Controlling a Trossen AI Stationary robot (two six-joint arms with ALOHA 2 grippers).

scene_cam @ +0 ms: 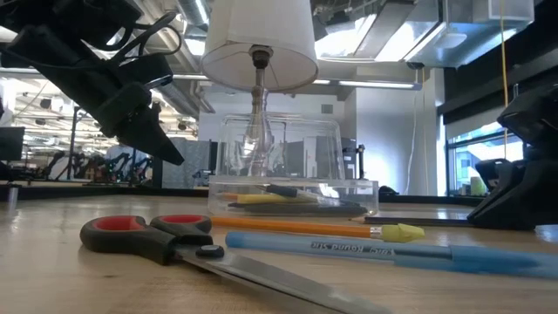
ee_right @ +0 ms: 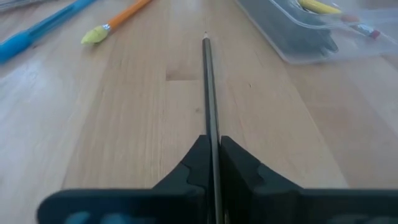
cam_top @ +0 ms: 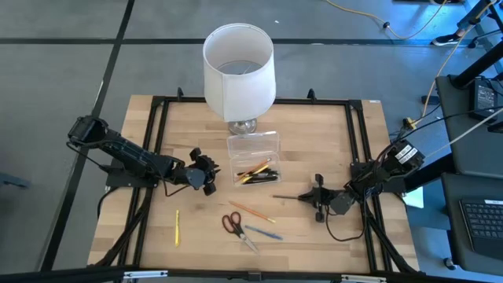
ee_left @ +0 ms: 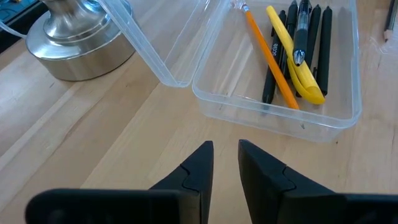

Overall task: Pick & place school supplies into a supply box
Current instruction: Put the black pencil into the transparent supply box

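wooden table (cam_top: 314,141) mid-frame, carrying white lamp (cam_top: 239,69) at upper centre. clear supply box (cam_top: 253,162) just below, lid open, holding several pens and pencils lengthwise. right gripper (cam_top: 317,197) at centre right, fingers (ee_right: 194,163) clamped on one dark pencil (ee_right: 208,87), pointing left. left gripper (cam_top: 206,174) left of box, fingers (ee_left: 198,168) narrowly parted, holding nothing. lower centre: one scissors (cam_top: 233,226), orange pencil (cam_top: 253,212), blue pen (cam_top: 263,233); yellow pencil (cam_top: 177,226) lower left.

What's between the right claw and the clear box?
Only the dark pencil held by the right claw, over bare wood short of the clear box, per the high view.
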